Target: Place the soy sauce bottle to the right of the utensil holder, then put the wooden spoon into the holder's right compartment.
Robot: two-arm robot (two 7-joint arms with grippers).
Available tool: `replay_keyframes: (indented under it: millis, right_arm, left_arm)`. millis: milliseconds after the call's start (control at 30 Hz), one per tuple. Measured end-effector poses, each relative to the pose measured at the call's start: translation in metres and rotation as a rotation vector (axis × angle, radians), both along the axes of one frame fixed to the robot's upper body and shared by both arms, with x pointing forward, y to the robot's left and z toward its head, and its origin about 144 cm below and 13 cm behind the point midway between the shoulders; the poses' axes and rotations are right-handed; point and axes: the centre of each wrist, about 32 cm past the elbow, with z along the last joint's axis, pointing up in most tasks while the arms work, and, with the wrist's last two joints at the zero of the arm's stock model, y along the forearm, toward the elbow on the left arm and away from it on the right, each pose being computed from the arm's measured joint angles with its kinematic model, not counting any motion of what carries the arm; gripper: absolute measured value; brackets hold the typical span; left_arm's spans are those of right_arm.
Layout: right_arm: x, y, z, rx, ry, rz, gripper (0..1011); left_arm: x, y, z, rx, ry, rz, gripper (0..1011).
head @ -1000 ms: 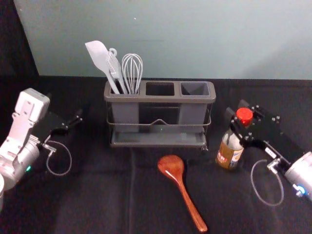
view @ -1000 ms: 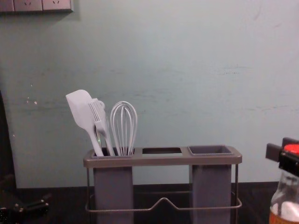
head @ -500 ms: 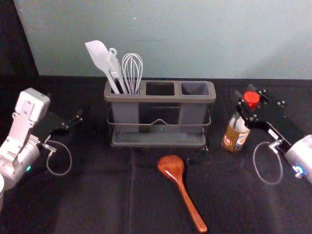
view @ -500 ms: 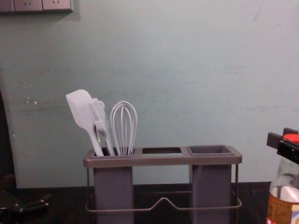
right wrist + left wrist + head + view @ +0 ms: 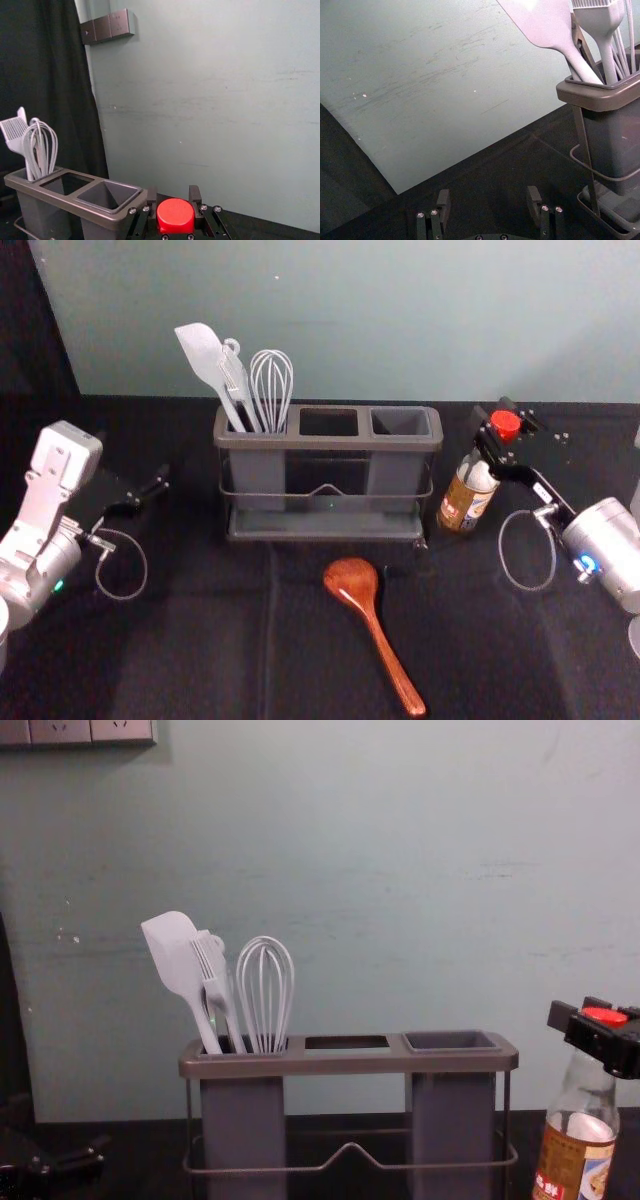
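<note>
1. A robot's right tool [image 5: 173, 196] grips a clear glass soy sauce bottle [image 5: 463, 502], red-capped and brown-labelled, at its top, just beside the right side of a grey-brown three-compartment utensil holder [image 5: 250, 442]. Whether its base touches the black-covered worktop [image 5: 200, 640] is unclear.
2. The high grip likely serves to keep the bottle near upright, leaving its base free to stand; settling and releasing it appears to be the step in hand. A sideways pull on release could tip it.
3. The polished reddish-brown wooden spoon [image 5: 372, 625] lies in front of the holder, bowl towards it, handle towards the robot, presumably ready for pickup. Its destination, the square grey right compartment [image 5: 400, 422], stands empty.
4. The left tool [image 5: 488, 194] waits idle, fingers spread around nothing, left of the holder.
5. The count: one bottle, one spoon, one holder, two tools and at least three pale utensils [image 5: 275, 390], including one whisk, in the left compartment.
</note>
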Motion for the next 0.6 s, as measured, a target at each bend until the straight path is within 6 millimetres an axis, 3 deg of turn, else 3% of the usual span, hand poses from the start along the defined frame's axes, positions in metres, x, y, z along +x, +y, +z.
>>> replay_keyframes:
  millis: [600]
  right_arm:
    - [0.02,0.013,-0.01,0.018,-0.003,-0.021,390]
  left_arm:
    - [0.0,0.0,0.0,0.0,0.0,0.0,1005]
